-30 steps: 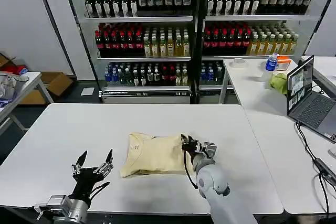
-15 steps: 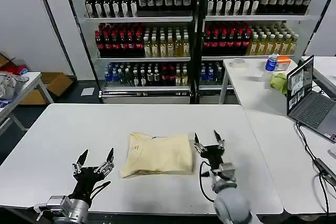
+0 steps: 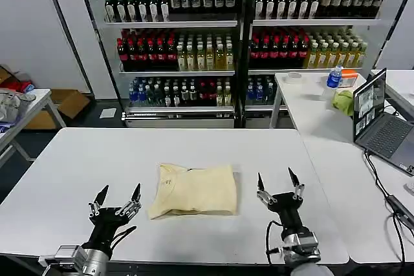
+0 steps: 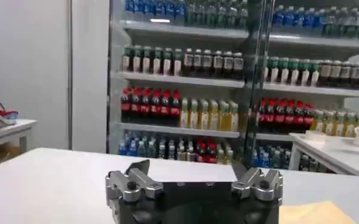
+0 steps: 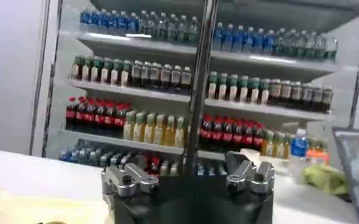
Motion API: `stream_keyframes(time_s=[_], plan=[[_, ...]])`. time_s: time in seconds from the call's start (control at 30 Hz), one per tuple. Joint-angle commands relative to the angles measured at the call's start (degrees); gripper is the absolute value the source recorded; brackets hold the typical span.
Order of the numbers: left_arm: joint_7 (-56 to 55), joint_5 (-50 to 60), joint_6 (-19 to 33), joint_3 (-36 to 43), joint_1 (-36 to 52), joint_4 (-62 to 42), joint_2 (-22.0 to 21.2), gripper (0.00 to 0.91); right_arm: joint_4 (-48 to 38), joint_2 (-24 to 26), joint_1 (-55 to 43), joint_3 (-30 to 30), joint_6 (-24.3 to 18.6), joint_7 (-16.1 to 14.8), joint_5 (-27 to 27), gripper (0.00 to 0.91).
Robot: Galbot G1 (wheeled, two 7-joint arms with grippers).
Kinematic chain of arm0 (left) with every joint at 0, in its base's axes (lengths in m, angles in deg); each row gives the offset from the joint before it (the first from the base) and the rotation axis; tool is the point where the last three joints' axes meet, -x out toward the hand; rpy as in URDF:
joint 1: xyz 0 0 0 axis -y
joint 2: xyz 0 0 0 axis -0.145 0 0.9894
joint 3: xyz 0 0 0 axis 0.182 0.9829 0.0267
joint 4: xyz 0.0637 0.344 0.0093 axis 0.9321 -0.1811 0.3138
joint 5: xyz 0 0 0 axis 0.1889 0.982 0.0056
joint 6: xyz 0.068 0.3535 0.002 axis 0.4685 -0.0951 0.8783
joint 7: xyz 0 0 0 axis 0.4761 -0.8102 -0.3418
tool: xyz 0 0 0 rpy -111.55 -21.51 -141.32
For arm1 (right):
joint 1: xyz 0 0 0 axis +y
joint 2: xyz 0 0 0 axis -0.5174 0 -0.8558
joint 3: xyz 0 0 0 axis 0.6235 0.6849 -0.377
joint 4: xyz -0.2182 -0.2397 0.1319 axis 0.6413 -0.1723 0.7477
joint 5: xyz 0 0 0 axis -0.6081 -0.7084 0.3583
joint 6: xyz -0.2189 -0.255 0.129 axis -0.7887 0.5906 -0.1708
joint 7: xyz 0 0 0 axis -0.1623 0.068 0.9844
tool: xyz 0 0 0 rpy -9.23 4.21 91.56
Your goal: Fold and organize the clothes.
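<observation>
Now folded, cream T-shirt (image 3: 194, 189) lies flat on table (image 3: 77, 166).

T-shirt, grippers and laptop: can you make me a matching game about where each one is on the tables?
Things:
1. T-shirt
2. left gripper
3. right gripper
4. laptop

Places:
A. on the side table, screen up
B. open, on the robot's left of the shirt
C. folded, in the middle of the white table
D. open, on the robot's right of the shirt

Pairs: 1-C, 2-B, 3-D, 4-A
</observation>
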Motion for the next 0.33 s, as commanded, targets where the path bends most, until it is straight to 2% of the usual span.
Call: stream_keyframes(time_s=[0.03,0.33], plan=[[0.1,0.4,0.0,0.0,-1.1,1.3,-0.2,0.907,5.6,1.2,6.2,-2.8,-1.8,0.4,-2.5,0.907],[0.3,0.5,0.1,-0.4,-1.9,2.2,-0.2,0.907,5.4,0.5,6.1,-2.7,-0.5,2.0,0.2,0.907]])
